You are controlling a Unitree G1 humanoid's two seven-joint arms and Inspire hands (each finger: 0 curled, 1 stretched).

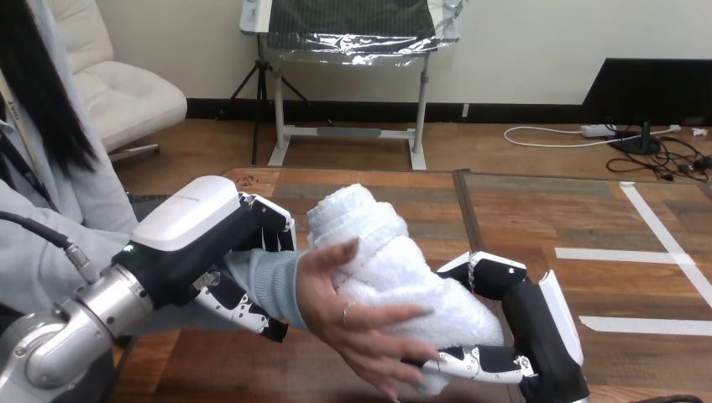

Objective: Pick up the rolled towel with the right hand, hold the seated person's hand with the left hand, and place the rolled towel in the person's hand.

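A wooden worktop [537, 218] fills the lower half of the frame, with strips of white tape [625, 253] at its right side. The towel [395, 269], white and rolled, is at the centre of the frame above the worktop. It is tilted, with one end pointing to the upper left and the other to the lower right. The person's hand [348, 319] lies against the towel's near side, coming in from the left. Its thumb rests on the roll and its fingers stretch toward the lower centre; whether it bears the towel's weight cannot be told. The right hand [541, 336] rises from the lower right corner and grasps the towel's lower right end, with fingers [470, 365] curled beneath the roll and its upper part hooked over it. The left hand [197, 239] reaches in from the lower left and is clasped round the person's wrist, over the grey sleeve [273, 281]. Some of its fingers [243, 312] are under the wrist and the rest of the hand is over it.
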